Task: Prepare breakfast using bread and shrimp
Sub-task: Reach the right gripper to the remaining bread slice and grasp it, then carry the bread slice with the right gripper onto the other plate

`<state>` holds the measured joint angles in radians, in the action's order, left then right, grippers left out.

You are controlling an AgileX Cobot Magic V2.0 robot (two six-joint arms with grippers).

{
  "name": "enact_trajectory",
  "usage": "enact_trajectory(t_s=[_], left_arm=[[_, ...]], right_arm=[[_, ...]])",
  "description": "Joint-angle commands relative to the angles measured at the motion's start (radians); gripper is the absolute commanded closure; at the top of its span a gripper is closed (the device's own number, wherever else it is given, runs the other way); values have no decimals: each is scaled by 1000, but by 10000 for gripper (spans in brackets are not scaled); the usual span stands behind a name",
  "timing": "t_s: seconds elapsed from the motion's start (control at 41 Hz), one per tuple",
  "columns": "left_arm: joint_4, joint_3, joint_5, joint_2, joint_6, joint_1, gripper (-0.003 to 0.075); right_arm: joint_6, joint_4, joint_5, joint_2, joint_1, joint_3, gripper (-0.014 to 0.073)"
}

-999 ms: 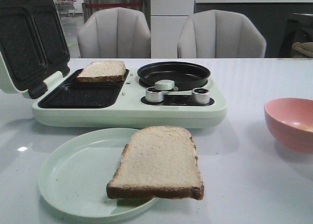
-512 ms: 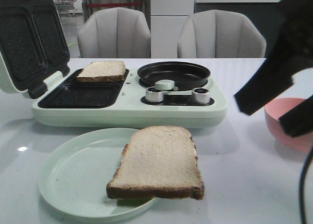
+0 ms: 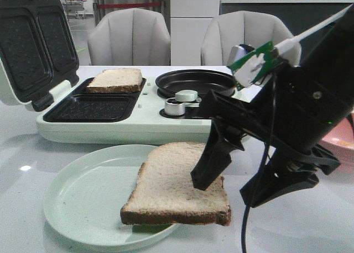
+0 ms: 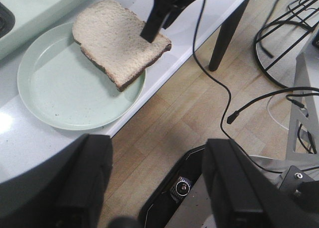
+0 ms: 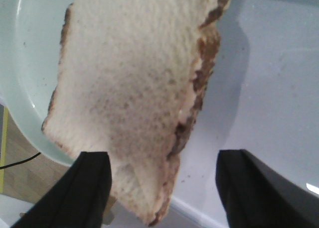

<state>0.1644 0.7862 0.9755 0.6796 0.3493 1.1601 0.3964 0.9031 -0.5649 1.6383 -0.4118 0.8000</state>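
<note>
right hand [image 3: 238, 192] hovering wide open over bread [image 3: 180, 184] | slice overhanging plate [image 3: 83, 203] | seeming soft, light, tearable | gripping overhanging crust edge advised

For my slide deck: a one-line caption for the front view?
Right hand, open, descends over the bread slice overhanging the green plate.

Pale beige bread [image 3: 177, 181] with dark brown crust, mint-green plate [image 3: 83, 203], pink bowl [image 3: 343, 145], black end effector [image 3: 238, 181]
</note>
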Motion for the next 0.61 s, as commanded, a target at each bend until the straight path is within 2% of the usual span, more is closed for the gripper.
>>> enact_trajectory(t_s=[0.0, 0.146, 0.39, 0.463, 0.585], left_arm=[[9, 26, -55, -1, -1, 6, 265], [9, 26, -55, -1, -1, 6, 265], [9, 26, -55, -1, -1, 6, 265], [9, 26, -55, -1, -1, 6, 265], [9, 26, -55, -1, -1, 6, 265]], right_arm=[[17, 34, -25, 14, 1, 67, 44], [50, 34, -70, 64, 1, 118, 77], [59, 34, -88, 71, 1, 127, 386], [59, 32, -96, 62, 1, 127, 447], [59, 13, -123, 26, 1, 127, 502]])
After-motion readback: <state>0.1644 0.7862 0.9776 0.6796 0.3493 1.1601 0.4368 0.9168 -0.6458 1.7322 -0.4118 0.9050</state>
